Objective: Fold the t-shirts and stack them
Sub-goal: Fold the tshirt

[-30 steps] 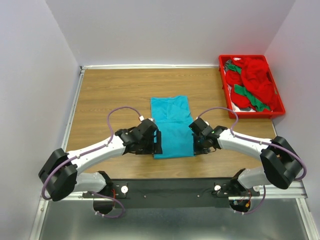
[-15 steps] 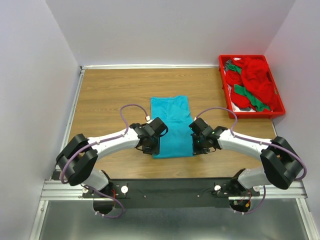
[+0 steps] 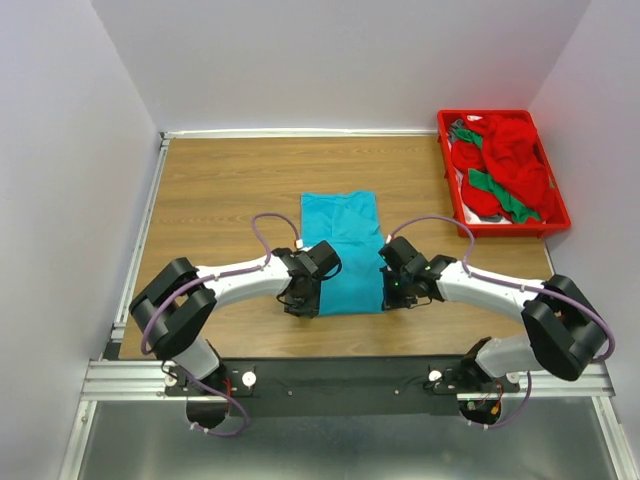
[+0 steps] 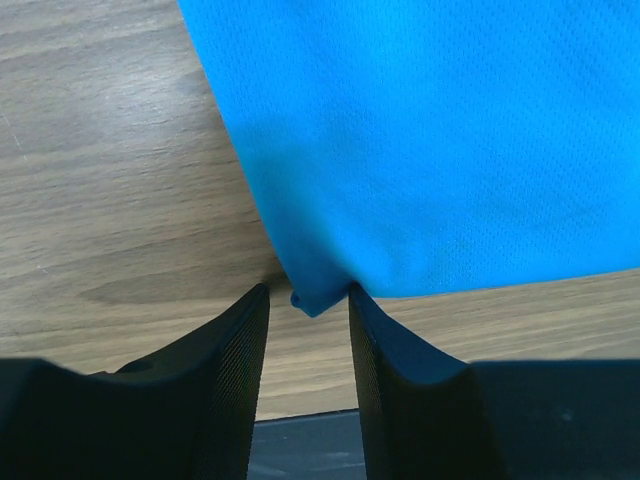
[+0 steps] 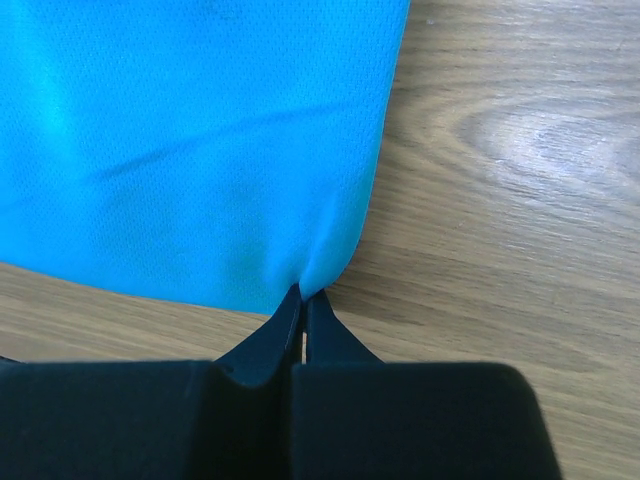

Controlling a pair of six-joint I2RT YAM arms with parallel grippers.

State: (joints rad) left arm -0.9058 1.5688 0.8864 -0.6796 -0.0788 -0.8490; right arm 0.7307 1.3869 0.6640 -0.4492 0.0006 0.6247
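Observation:
A teal t-shirt [image 3: 345, 250] lies folded in a long strip in the middle of the wooden table. My left gripper [image 3: 303, 302] is at its near left corner. In the left wrist view it [image 4: 308, 300] is open, with the shirt's corner [image 4: 305, 290] between the fingertips [image 4: 245, 320]. My right gripper [image 3: 388, 296] is at the near right corner. In the right wrist view it [image 5: 304, 297] is shut on the teal cloth [image 5: 200, 150] at that corner. Red and green t-shirts [image 3: 505, 165] lie heaped in a tray.
A red plastic tray [image 3: 555, 222] stands at the far right of the table [image 3: 220, 180]. White walls close in the table at the back and on both sides. A black rail [image 3: 340, 375] runs along the near edge.
My left arm has swung in and its gripper has come down to the shirt's near left corner. The right gripper has stayed at the near right corner.

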